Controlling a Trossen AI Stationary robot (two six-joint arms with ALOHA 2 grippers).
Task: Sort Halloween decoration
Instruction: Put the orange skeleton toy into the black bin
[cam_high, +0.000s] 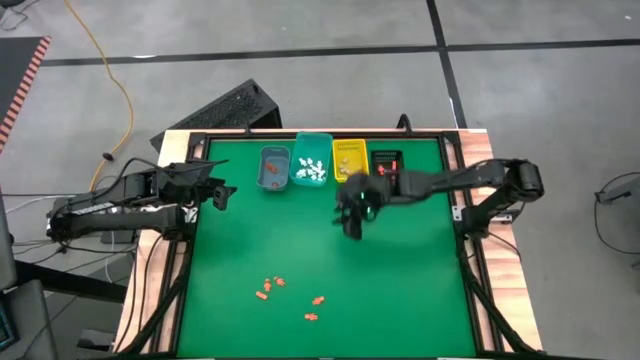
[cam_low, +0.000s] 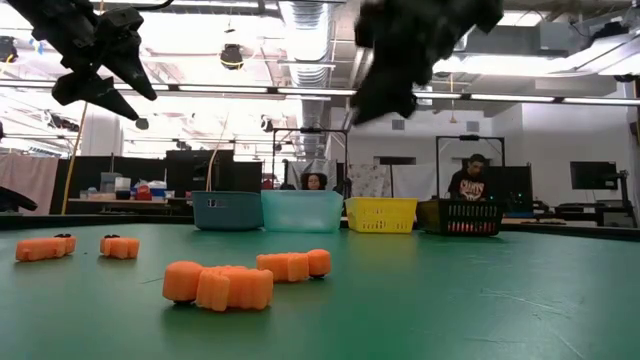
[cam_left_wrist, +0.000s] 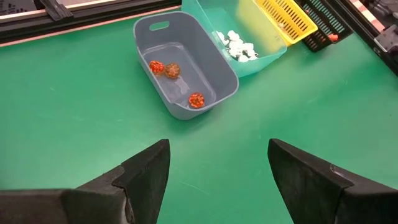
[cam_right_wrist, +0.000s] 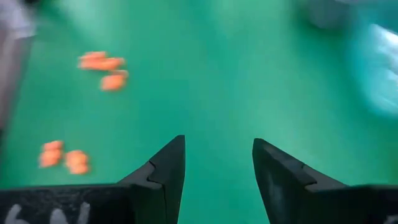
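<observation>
Several tiny orange decoration pieces lie on the green mat near its near edge, showing close up in the low view and blurred in the right wrist view. Three orange-red pieces sit in the blue-grey bin; white pieces sit in the teal bin. My right gripper hangs open above the mat's middle, in front of the bins, holding nothing. My left gripper is open near the table's left edge, above the mat.
Four small bins stand in a row at the far edge: blue-grey, teal, yellow, black. A black frame borders the mat. People show in the room beyond the table.
</observation>
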